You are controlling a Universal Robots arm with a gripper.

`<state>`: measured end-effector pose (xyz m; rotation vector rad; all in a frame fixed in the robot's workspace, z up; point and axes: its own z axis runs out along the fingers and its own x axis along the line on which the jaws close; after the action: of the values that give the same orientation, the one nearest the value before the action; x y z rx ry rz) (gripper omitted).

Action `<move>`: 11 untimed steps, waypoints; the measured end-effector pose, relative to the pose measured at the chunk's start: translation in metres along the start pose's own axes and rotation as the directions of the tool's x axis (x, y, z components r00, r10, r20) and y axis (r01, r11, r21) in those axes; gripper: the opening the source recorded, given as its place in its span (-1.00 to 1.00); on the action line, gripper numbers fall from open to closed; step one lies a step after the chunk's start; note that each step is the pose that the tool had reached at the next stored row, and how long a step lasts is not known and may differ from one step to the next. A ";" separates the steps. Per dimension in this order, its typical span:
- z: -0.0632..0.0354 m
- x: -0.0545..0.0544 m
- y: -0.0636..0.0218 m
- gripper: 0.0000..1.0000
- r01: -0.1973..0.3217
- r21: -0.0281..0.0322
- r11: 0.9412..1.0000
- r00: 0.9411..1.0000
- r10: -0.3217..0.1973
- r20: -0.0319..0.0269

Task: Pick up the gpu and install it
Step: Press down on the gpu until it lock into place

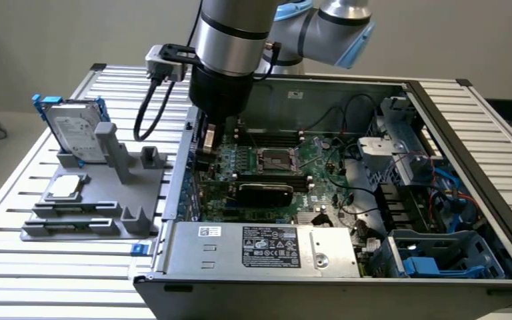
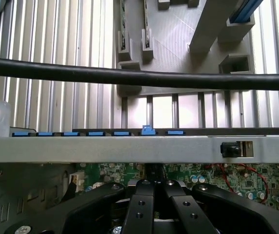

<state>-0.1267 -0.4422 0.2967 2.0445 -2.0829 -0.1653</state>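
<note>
My gripper (image 2: 154, 195) hangs inside the case (image 1: 469, 127), fingers drawn together over the motherboard (image 1: 279, 163), holding nothing I can see. The gpu (image 1: 263, 193) sits seated just beside it.

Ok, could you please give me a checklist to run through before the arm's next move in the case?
1. Pincer is down inside the case, by the wall nearest the tray: ok.
2. What the pincer carries: cannot tell.
3. Gpu, going by its black shroud, stands on the board, apart from the pincer. Fully seated: cannot tell.
4. Cable runs outside the case wall and snags nothing: ok.
5. Drive stands upright in the tray, away from the arm: ok.
</note>
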 end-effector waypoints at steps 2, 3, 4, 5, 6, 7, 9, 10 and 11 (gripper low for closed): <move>-0.0001 0.000 -0.0001 -0.79 0.000 0.000 1.000 1.000 0.000 0.000; -0.0001 0.000 -0.0001 -0.79 0.000 0.000 1.000 1.000 0.000 0.000; -0.0001 0.000 -0.0001 -0.79 -0.001 0.000 1.000 1.000 0.001 0.001; -0.0001 0.000 -0.0001 -0.79 -0.001 0.000 1.000 1.000 0.001 0.001; -0.0001 0.000 -0.0001 -0.79 -0.001 0.000 1.000 1.000 0.001 0.000; -0.0001 0.000 -0.0001 -0.79 -0.001 0.000 1.000 1.000 0.001 0.000; 0.0001 0.000 -0.0001 -0.79 -0.002 0.000 1.000 1.000 0.002 0.000; 0.0002 0.000 -0.0001 -0.79 -0.002 0.000 1.000 1.000 0.002 0.000; 0.0004 0.000 -0.0002 -0.79 -0.002 0.000 1.000 1.000 0.002 0.000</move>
<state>-0.1266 -0.4422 0.2963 2.0421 -2.0849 -0.1647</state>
